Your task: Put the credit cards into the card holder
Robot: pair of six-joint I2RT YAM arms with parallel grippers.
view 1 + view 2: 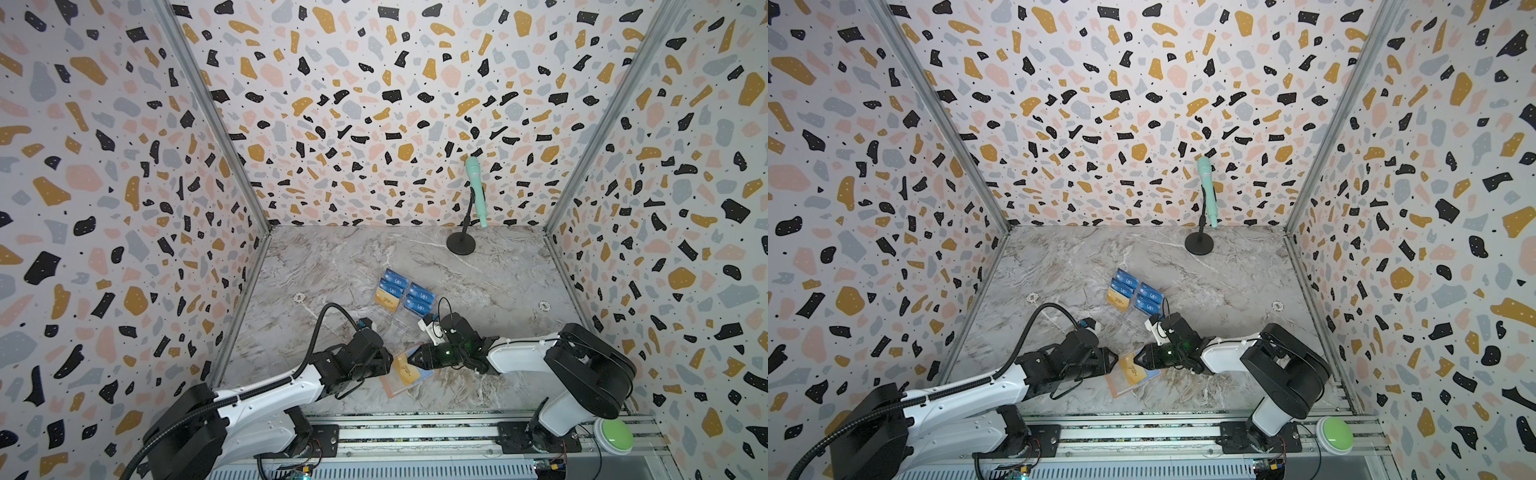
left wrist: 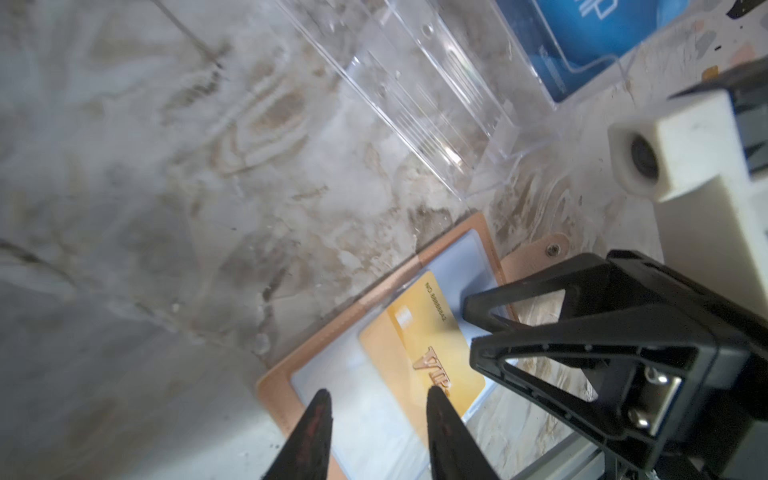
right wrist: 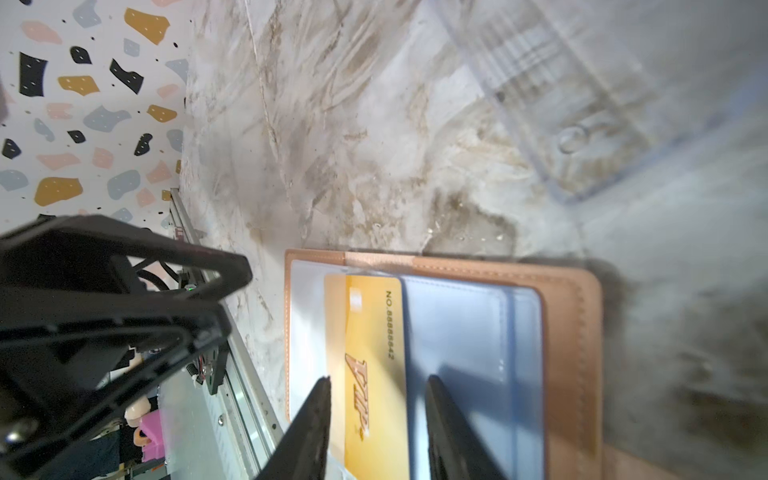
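The card holder (image 1: 390, 388) (image 1: 1115, 386) is a salmon-pink wallet lying open on the marble near the front rail, with clear sleeves inside (image 3: 457, 332) (image 2: 353, 415). A gold credit card (image 1: 405, 368) (image 1: 1132, 370) (image 2: 419, 345) (image 3: 370, 332) lies on it, one end seemingly under a clear sleeve. My left gripper (image 1: 390, 358) (image 1: 1116, 358) (image 2: 378, 392) hovers open over the holder's left side, holding nothing. Facing it from the right, my right gripper (image 1: 409, 356) (image 1: 1136, 358) (image 3: 378, 379) is open over the gold card. Further credit cards, blue (image 1: 420, 296) and gold (image 1: 386, 300), sit behind.
Those cards stand in a clear acrylic tiered stand (image 1: 405, 320) (image 2: 436, 104) just behind the holder. A mint-green microphone (image 1: 476, 191) on a black stand (image 1: 461, 243) is at the back right. A green button (image 1: 617, 432) sits on the front rail. Patterned walls close three sides.
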